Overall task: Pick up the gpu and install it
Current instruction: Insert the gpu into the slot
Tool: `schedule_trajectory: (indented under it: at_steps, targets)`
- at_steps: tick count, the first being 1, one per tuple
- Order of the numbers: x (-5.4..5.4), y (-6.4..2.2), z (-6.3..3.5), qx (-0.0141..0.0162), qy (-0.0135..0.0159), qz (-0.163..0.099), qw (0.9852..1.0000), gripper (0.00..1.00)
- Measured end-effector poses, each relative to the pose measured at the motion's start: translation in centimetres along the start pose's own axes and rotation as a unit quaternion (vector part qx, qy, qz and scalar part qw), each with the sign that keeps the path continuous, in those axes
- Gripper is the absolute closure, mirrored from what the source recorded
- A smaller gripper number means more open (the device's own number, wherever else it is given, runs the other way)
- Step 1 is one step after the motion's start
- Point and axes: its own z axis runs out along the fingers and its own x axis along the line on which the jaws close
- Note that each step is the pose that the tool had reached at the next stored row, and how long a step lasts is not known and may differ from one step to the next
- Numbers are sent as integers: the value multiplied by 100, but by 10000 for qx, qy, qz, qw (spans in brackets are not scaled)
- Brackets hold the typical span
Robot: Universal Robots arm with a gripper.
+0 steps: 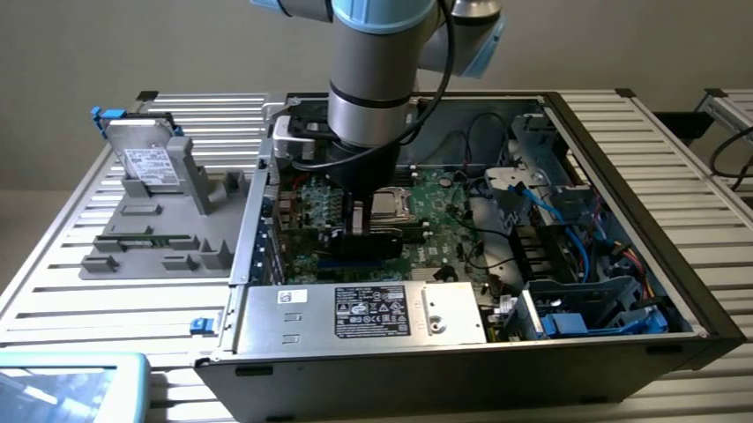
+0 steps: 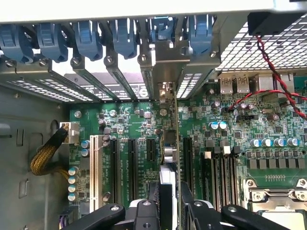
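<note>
The gripper (image 2: pixel 169 211) sits low in the middle of the wrist view, its jaws narrowed onto the card (image 2: pixel 169 158), which stands on edge between them. The card's long axis runs straight away from the gripper, up the frame toward the metal bracket (image 2: pixel 165 62) at the slot openings in the case's rear wall. Its lower edge lies along one of the black slots (image 2: pixel 151 149) on the motherboard (image 2: pixel 230 139), between the neighbouring slots; whether it is fully seated I cannot tell. In the exterior view the arm (image 1: pixel 370 79) reaches down into the open computer case (image 1: pixel 659 256), left of centre, with the gripper (image 1: pixel 370 231) just above the board
</note>
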Motion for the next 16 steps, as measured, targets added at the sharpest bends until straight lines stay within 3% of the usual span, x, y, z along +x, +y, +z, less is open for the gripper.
schedule_trajectory:
  at_steps: [16]
  targets:
    - [-1,-1,14,0,4,0,10000,72]
